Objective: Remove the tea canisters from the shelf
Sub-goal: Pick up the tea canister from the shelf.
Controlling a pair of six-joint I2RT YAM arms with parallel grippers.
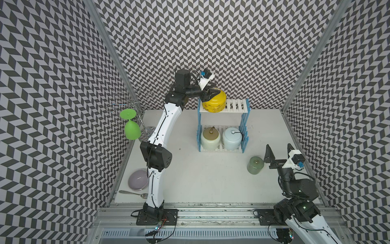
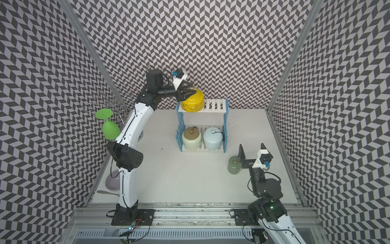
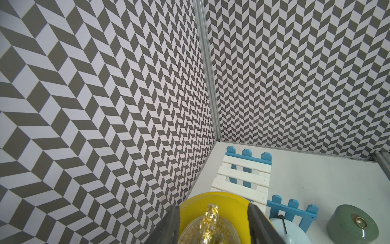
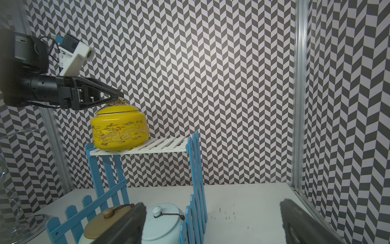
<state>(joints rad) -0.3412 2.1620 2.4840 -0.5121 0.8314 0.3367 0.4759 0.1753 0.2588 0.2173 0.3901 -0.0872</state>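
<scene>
Grey-and-white chevron walls [image 1: 232, 42]; plain white counter [image 1: 200, 175]. Small two-tier shelf, white slats with light-blue picket sides [image 1: 236, 105], upper centre in a top view.

One of four out: the sage-green ceramic cylinder canister [image 1: 255, 165] stands on the counter, lower right, clear of the shelf. Left to do:
- wide glossy yellow canister with gold knob [image 1: 214, 103], top tier
- cream canister with tan lid [image 1: 210, 140] and pale blue canister [image 1: 231, 139], side by side, bottom tier

Left pincer [image 3: 213, 208] straddles the gold knob, gaps either side, not clamped. Right pincer [image 1: 279, 147] spread wide, empty, high above the counter.

Knob hidden under the pincer in both top views. Left wrist view cuts the yellow canister off at the bottom edge. Contact hard to judge.
</scene>
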